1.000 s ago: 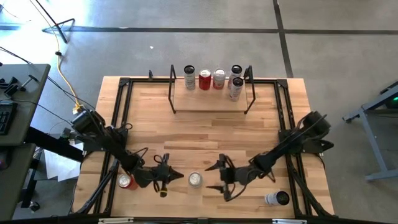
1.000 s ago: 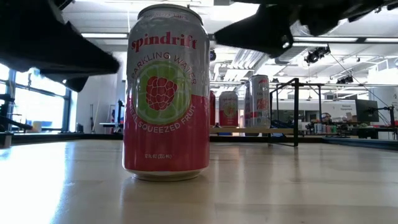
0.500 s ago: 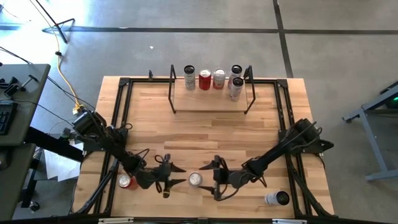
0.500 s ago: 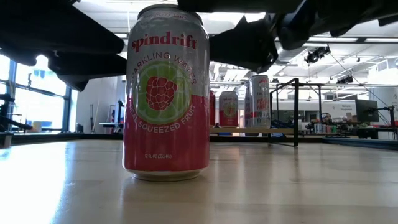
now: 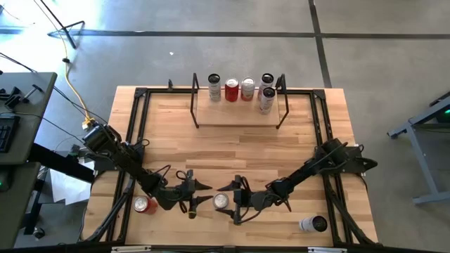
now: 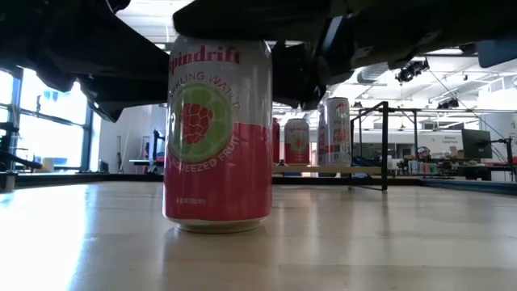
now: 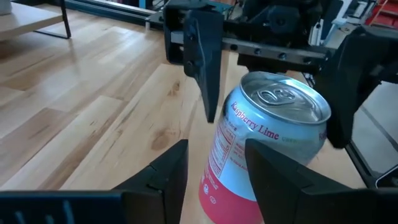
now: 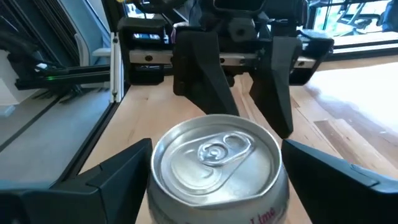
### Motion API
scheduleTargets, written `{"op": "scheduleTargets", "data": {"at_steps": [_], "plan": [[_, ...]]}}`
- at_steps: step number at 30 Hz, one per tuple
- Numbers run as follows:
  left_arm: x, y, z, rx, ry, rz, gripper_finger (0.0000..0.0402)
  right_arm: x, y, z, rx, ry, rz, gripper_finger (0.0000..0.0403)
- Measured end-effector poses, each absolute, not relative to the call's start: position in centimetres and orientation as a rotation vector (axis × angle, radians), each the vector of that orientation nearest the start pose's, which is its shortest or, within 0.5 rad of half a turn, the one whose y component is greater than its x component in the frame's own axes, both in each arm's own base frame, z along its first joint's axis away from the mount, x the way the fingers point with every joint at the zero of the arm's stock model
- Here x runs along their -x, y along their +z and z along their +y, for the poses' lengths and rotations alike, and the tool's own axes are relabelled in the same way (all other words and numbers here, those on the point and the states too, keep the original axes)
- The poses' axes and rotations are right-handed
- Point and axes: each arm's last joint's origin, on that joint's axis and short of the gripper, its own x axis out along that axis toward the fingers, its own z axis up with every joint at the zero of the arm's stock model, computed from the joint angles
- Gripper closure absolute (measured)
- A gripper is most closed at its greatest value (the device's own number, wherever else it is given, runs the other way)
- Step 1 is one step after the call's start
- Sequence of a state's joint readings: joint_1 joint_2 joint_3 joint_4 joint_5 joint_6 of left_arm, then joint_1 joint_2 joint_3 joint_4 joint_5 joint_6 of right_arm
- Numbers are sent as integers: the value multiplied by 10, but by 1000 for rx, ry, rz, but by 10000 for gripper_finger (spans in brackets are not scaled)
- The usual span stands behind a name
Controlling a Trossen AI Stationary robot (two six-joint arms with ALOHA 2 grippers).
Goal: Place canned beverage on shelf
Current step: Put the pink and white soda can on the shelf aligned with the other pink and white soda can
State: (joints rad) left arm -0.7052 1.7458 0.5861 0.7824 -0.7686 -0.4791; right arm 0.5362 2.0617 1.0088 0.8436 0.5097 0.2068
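Note:
A pink and white Spindrift can (image 5: 221,202) stands upright on the table near its near edge; it also shows in the low view (image 6: 218,137). My right gripper (image 5: 229,202) is open, with one finger on each side of the can (image 8: 214,155). My left gripper (image 5: 204,197) is open just left of the can and faces it (image 7: 273,130). The shelf (image 5: 238,112), a low light-wood board between black end frames, stands at the far edge with several cans on it. My right gripper reaches in level from the table's right. Its fingers (image 8: 124,174) stand close beside the upright can's two sides, below the rim (image 8: 158,155). I cannot tell whether they touch it. My left gripper's finger (image 7: 273,180) is next to the can's upper wall; I cannot tell whether it touches.
A red can (image 5: 144,204) stands by the left arm near the near left corner. A white can (image 5: 313,224) stands upright at the near right. Black rails (image 5: 133,140) run along the table's edges. Bare tabletop lies between the grippers and the shelf.
My right gripper has gone toward the table's left until its open fingers stand on either side of the can. My left gripper has gone a little toward the can from the left. The can has turned slightly where it stands.

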Motion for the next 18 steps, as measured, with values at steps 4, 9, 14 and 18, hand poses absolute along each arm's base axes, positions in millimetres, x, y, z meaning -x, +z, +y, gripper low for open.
{"op": "scheduleTargets", "data": {"at_steps": [4, 9, 14, 18], "plan": [[-242, 130, -180, 229, 129, 256, 255, -363, 131, 199, -91, -7, 183, 89], [-241, 130, -182, 224, 122, 261, 256, -362, 132, 198, -51, -13, 180, 119], [-235, 128, -185, 193, 152, 264, 256, -359, 147, 196, 24, -17, 208, 119], [-231, 125, -188, 168, 174, 276, 256, -353, 168, 189, 124, -21, 255, 119]]}}
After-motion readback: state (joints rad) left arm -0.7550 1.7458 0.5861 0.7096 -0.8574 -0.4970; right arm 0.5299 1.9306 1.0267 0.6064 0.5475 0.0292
